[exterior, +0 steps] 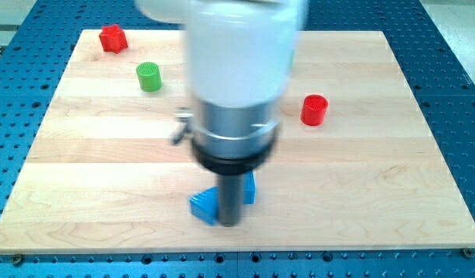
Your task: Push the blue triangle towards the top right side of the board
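Note:
A blue triangle (204,206) lies near the bottom middle of the wooden board (361,170), partly hidden behind my rod. A second bit of blue (250,188) shows on the rod's right side; I cannot tell if it is the same block. My tip (230,223) rests on the board right against the blue triangle's right side. The arm's white and silver body covers the board's top middle.
A red star-shaped block (112,38) sits at the top left corner. A green cylinder (149,76) stands below and right of it. A red cylinder (315,110) stands right of the arm. Blue perforated table surrounds the board.

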You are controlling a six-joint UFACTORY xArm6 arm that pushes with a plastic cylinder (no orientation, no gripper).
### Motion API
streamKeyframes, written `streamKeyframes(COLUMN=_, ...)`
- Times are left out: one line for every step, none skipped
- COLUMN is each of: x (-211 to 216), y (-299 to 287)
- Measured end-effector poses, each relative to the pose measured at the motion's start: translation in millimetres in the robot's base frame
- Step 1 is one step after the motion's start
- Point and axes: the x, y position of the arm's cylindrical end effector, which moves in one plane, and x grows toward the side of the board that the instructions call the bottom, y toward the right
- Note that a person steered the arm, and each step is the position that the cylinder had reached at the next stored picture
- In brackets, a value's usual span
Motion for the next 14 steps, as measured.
streamKeyframes(x=10.4, y=-41.2)
streamKeyframes(x=12.1, y=-67.0)
streamKeyframes(x=-47.1, y=-78.3)
streamKeyframes(x=-64.0, y=-79.6)
streamKeyframes(x=-67.8, y=-118.5)
streamKeyframes(x=-77.1, y=-67.7)
streamKeyframes(x=-90.7, y=-12.7)
streamKeyframes(x=-87.1, y=-25.1)
streamKeyframes(x=-77.2, y=-49.5)
streamKeyframes(x=-71.4, y=-38.4)
streamKeyframes(x=-71.0, y=-2.9)
streamKeyframes(x=-71.0, y=25.8)
streamKeyframes(x=-71.0, y=28.7)
streamKeyframes(x=-86.9, y=28.8)
